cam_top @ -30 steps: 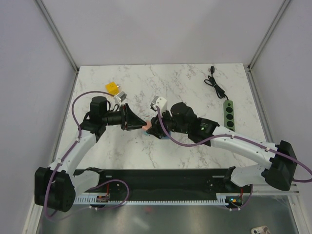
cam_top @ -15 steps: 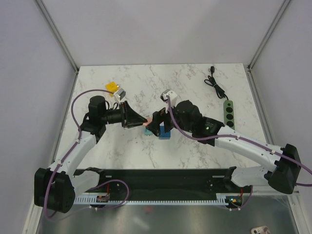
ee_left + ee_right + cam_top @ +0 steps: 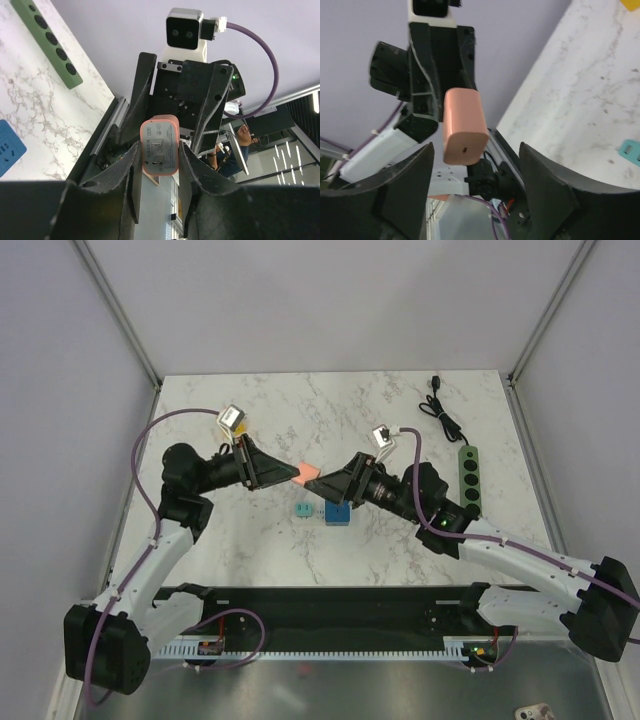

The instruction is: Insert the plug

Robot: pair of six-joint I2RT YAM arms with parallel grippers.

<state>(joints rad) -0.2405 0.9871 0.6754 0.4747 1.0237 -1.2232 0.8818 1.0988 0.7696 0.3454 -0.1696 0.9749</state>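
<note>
The plug (image 3: 308, 472) is a pink-orange adapter block, held in the air above the table's middle. My left gripper (image 3: 296, 476) is shut on it. In the left wrist view the plug (image 3: 160, 152) sits between my fingers (image 3: 131, 165) with its two metal prongs facing the camera. My right gripper (image 3: 326, 486) is open and faces the plug from the right without touching it. In the right wrist view the plug (image 3: 465, 125) hangs ahead of the wide-open right gripper (image 3: 476, 152). The green power strip (image 3: 469, 478) lies on the table at the right.
A blue block (image 3: 337, 513) and a small teal piece (image 3: 301, 510) lie on the marble table (image 3: 330, 410) under the grippers. The strip's black cable (image 3: 443, 412) coils at the back right. The strip also shows in the left wrist view (image 3: 47, 42).
Both grippers met in the air at the plug by the blue block. The left gripper has lifted the plug and tilted upward. The right gripper has risen too.
</note>
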